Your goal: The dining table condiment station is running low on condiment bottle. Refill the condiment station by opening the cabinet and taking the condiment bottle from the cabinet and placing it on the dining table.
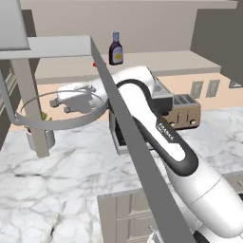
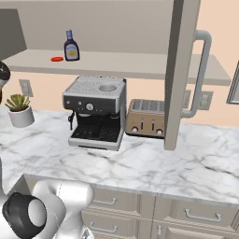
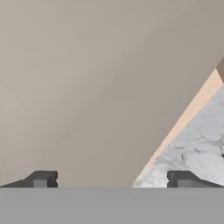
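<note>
arm point(image 1: 161, 137): "FRANKA" lettering; condiment bottle point(image 2: 71, 46): label unreadable; gripper point(image 3: 113, 179): spread wide, holding nothing

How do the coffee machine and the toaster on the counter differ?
The coffee machine is taller, silver and black, with a flat perforated top. The toaster is lower and bronze-brown, with slots on top and small knobs across its front. Both stand upright, side by side, on the marble counter below the shelf with the condiment bottle.

White arm point(image 1: 166, 137) bent, reaching forward-left, gripper point(image 3: 113, 179) jaws spread wide, holding nothing
</note>
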